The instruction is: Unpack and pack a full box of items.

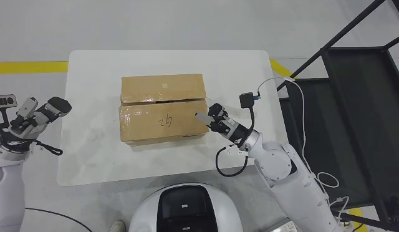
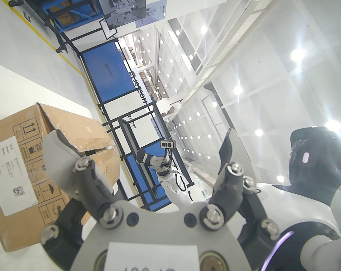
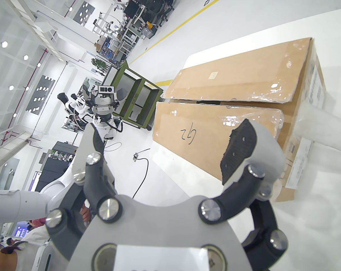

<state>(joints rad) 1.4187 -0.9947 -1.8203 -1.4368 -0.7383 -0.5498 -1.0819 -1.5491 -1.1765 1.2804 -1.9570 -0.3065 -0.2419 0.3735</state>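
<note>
The right claw stands open, fingers spread wide. A closed cardboard box rests on the white bench, top flaps flat. One black-padded finger sits just beside its corner.

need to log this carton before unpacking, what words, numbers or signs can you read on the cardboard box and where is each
"ZG", or perhaps digits: handwritten mark on the robot-side top flap of the cardboard box; reading unsure.
Up arrows and umbrella sign: printed on one end face.
White label on that face: too small to read.
Second label on the opposite end: blurred.
</note>
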